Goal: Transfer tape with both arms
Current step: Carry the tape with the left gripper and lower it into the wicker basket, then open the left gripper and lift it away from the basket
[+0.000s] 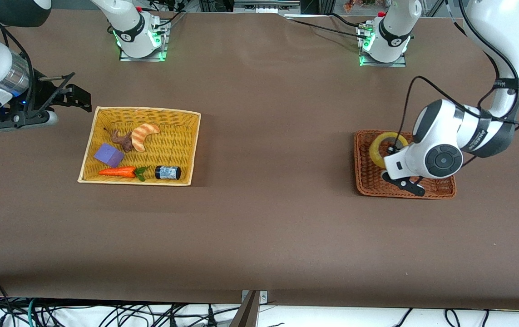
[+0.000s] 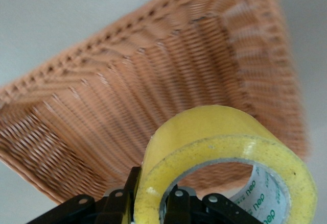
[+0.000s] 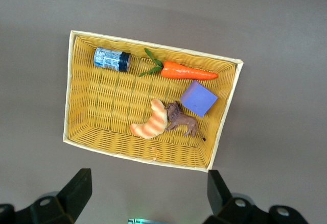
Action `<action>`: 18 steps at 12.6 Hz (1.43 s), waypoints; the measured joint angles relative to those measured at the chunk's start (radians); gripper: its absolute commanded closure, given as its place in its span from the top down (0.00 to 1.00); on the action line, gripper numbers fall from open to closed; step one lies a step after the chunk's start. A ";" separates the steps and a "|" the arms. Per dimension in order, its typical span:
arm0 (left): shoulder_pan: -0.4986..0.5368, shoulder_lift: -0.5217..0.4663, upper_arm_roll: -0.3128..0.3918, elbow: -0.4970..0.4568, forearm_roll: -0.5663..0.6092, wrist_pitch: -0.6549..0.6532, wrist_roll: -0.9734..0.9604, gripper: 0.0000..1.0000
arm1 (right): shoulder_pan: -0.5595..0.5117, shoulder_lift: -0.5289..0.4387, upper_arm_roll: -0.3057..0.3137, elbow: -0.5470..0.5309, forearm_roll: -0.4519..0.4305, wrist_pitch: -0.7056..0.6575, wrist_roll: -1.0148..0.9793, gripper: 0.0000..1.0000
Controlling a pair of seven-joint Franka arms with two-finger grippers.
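Note:
The tape point(image 1: 378, 148), a yellowish roll with a grey core, is held over the brown wicker basket point(image 1: 363, 184) at the left arm's end of the table. My left gripper point(image 1: 392, 150) is shut on the roll's wall. In the left wrist view one finger point(image 2: 129, 184) presses the outside of the tape point(image 2: 219, 132) and the other sits inside the ring, with the brown basket point(image 2: 153, 71) below. My right gripper point(image 1: 71, 94) hangs open and holds nothing, over bare table beside the yellow basket point(image 1: 194, 136). The right wrist view shows its fingers spread wide point(image 3: 148, 185).
The yellow basket point(image 3: 69, 99) holds a croissant point(image 1: 143, 135), a brown animal figure point(image 1: 123, 141), a purple block point(image 1: 108, 155), a carrot point(image 1: 118, 172) and a small dark jar point(image 1: 168, 172). The brown table stretches wide between the two baskets.

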 measured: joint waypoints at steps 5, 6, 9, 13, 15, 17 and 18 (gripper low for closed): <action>0.085 0.113 0.001 -0.009 0.021 0.105 0.161 0.99 | 0.000 0.003 0.000 0.000 0.000 0.000 0.000 1.00; 0.084 0.123 -0.003 -0.009 0.021 0.106 0.163 1.00 | 0.000 0.003 0.000 0.000 0.000 0.000 0.000 1.00; 0.082 0.108 -0.022 0.003 0.021 0.105 0.164 1.00 | 0.000 0.003 0.000 0.000 0.000 0.000 0.000 1.00; 0.083 -0.061 -0.041 0.055 -0.084 0.043 0.146 1.00 | 0.000 0.004 0.000 0.000 0.000 0.000 0.000 1.00; 0.086 -0.175 -0.042 0.105 -0.157 -0.035 0.100 1.00 | 0.000 0.004 0.000 0.000 -0.002 0.000 0.000 1.00; 0.089 -0.241 -0.041 0.194 -0.181 -0.152 0.081 1.00 | 0.000 0.004 0.000 0.000 -0.009 0.000 0.000 1.00; 0.092 -0.253 -0.041 0.250 -0.182 -0.208 0.079 1.00 | 0.000 0.004 0.000 0.000 -0.011 0.001 -0.001 1.00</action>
